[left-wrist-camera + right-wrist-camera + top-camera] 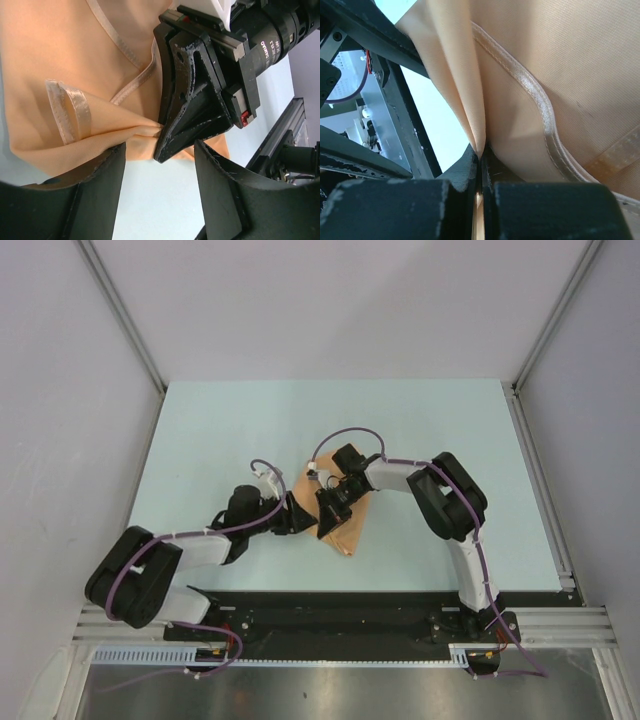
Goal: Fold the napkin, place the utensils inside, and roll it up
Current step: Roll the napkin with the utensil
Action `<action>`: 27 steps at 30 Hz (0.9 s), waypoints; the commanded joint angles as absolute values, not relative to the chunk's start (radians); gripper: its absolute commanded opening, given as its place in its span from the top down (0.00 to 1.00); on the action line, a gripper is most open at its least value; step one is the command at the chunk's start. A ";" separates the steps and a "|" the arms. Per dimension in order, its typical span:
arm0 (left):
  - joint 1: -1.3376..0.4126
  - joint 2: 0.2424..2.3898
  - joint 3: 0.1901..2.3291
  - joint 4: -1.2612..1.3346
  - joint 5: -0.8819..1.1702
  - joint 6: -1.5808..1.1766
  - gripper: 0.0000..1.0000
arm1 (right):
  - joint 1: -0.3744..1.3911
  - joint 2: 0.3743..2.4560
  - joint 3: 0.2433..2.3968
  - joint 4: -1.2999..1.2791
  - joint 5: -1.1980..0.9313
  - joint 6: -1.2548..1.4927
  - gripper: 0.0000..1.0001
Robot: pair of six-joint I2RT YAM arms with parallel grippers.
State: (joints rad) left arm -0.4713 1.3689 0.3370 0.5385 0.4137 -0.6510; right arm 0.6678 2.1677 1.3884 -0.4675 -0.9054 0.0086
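One peach napkin (pixel 345 530) is lying bunched mid-table (pixel 250 420). Left wrist view: the left gripper (pixel 160 200) is hanging part open, holding nothing. Right wrist view: the right gripper (pixel 480 165) is pinching a fold tight; soft, slippery cloth, probably best gripped at its hem (pixel 540 105)

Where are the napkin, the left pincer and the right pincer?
napkin (pixel 60 45): left wrist view, flat cloth above the hemmed fold.
left pincer (pixel 159 150): left wrist view, gap midway between its open fingertips.
right pincer (pixel 480 152): right wrist view, seam where its shut fingertips pinch the napkin.
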 commanded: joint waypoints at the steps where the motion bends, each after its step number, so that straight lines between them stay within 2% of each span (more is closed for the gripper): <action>1: -0.477 1.417 0.382 0.603 0.387 -0.617 0.38 | 0.670 2.218 1.391 -0.520 -0.838 0.014 1.00; 9: -0.477 1.517 0.374 0.644 0.367 -0.606 0.39 | 0.661 2.203 1.385 -0.500 -0.854 0.040 1.00; 18: -0.474 1.565 0.374 0.578 0.301 -0.647 0.42 | 0.627 2.068 1.321 -0.436 -0.838 0.098 0.65; 23: -0.474 1.606 0.379 0.580 0.316 -0.667 0.42 | 0.608 1.970 1.232 -0.410 -0.804 0.112 0.59; 27: -0.472 1.623 0.390 0.571 0.314 -0.667 0.42 | 0.601 1.840 1.157 -0.354 -0.773 0.118 0.48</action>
State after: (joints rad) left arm -0.4755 1.5734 0.3862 0.6697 0.3832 -0.6815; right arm 0.6071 1.9770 1.2125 -0.4171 -0.8238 0.1127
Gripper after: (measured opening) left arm 0.576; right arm 0.465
